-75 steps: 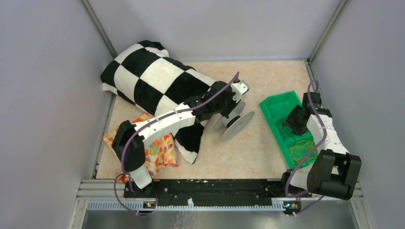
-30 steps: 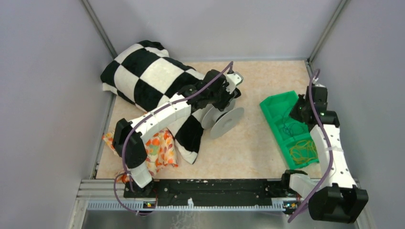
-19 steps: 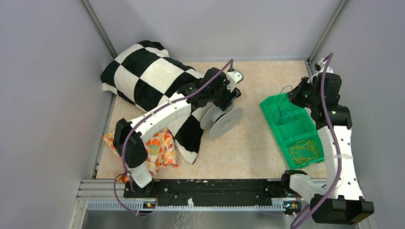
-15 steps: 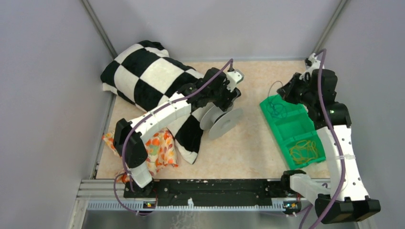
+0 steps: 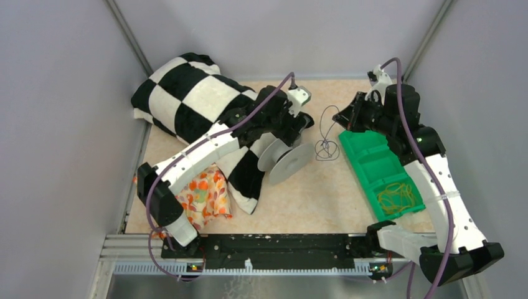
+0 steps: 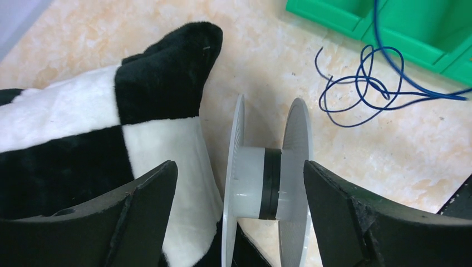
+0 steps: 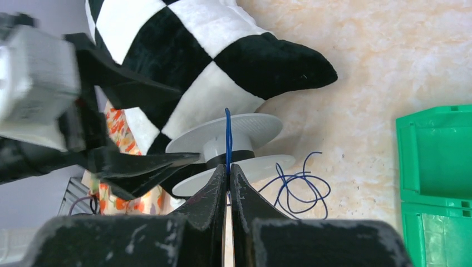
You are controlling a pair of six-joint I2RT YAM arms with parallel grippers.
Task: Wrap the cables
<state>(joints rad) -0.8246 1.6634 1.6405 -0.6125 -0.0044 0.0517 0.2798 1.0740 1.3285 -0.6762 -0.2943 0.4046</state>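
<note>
Where the right gripper [image 7: 228, 169] reaches in at the upper right of the top view, its fingers are clenched on one end of the cable [image 5: 325, 147], a thin blue wire. Its remaining loops lie on the table [image 5: 324, 193] at centre frame, between spool [image 5: 285, 159] and green tray [image 5: 380, 163]. Left gripper [image 6: 239, 169]: released, fingers spread either side of the spool, beside the checkered cushion [image 5: 199, 103]. Yellow cable: in the tray's lower compartment.

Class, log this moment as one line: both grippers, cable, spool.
left gripper: open, astride spool | right gripper: shut on cable | cable: loose loops on table between spool and green tray | spool: no cable wound
</note>
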